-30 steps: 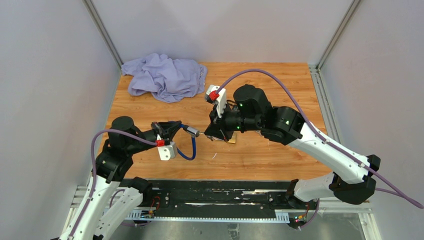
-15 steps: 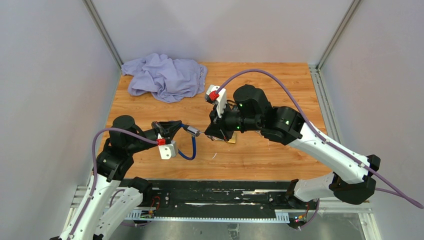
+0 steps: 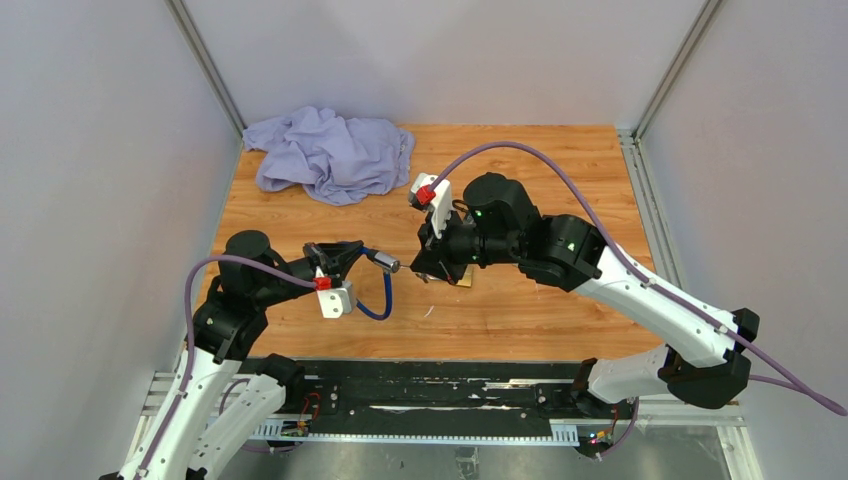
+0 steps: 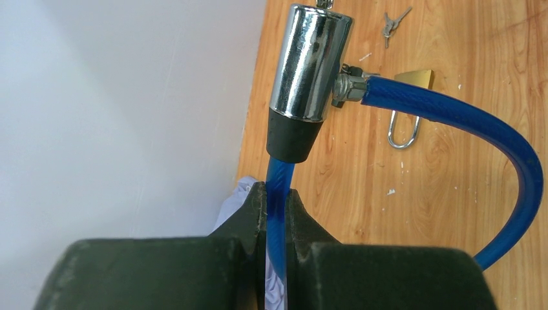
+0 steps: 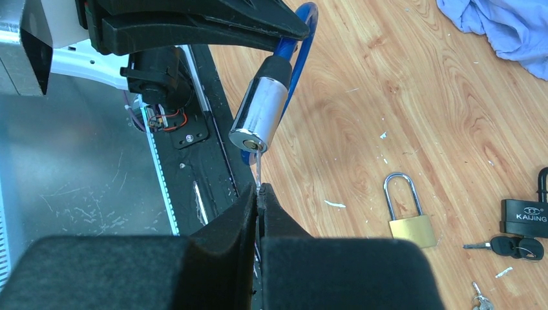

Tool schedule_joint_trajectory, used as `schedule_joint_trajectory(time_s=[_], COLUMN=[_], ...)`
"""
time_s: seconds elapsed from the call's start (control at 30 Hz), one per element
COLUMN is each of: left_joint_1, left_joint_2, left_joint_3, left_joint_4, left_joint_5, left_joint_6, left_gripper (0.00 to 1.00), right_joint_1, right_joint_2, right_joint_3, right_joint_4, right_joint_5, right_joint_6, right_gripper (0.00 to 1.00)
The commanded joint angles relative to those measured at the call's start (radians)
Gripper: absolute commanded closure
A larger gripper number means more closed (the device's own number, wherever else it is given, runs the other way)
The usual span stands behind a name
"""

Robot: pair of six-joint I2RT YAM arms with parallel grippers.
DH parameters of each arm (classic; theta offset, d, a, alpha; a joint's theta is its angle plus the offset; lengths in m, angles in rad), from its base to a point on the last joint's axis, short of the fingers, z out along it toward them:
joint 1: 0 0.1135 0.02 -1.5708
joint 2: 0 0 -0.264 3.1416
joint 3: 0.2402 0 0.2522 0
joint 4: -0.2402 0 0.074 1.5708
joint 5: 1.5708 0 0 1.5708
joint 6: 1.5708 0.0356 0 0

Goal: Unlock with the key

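A blue cable lock with a chrome cylinder point(image 3: 384, 263) point(image 4: 311, 63) point(image 5: 259, 113) hangs in the air above the wooden table. My left gripper point(image 4: 276, 196) point(image 3: 347, 256) is shut on the blue cable point(image 4: 278, 187) just below the cylinder's black collar. The cable point(image 4: 465, 119) loops round and plugs into the cylinder's side. My right gripper point(image 5: 260, 191) point(image 3: 421, 270) is shut on a thin silver key point(image 5: 258, 169). Its blade reaches up to the keyhole in the cylinder's end face. The key's head is hidden between the pads.
A brass padlock point(image 5: 411, 227) point(image 4: 415, 79) lies on the table point(image 3: 560, 160) under the right arm, with a black padlock point(image 5: 525, 217) and loose keys point(image 5: 509, 246) point(image 4: 391, 22) beside it. A crumpled purple cloth point(image 3: 330, 150) lies at the back left. A black rail point(image 3: 420, 395) runs along the near edge.
My right arm has barely moved. The left arm and the cable lock have not visibly moved.
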Motion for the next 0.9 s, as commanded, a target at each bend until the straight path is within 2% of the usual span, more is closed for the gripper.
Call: schedule_joint_trajectory(time_s=[0.0, 0.87], left_joint_1=[-0.004, -0.004], left_joint_2=[-0.006, 0.004], left_joint_3=[0.025, 0.033], left_joint_4=[0.046, 0.043], left_joint_5=[0.006, -0.004], left_joint_6=[0.007, 0.014], left_gripper=[1.0, 1.0], right_joint_1=[0.014, 0.014], right_joint_2=[-0.01, 0.003], right_joint_3=[-0.001, -0.002], right_joint_4=[0.006, 0.021], right_joint_5=[0.02, 0.014], right_joint_6=[-0.016, -0.01], right_gripper=[1.0, 0.99])
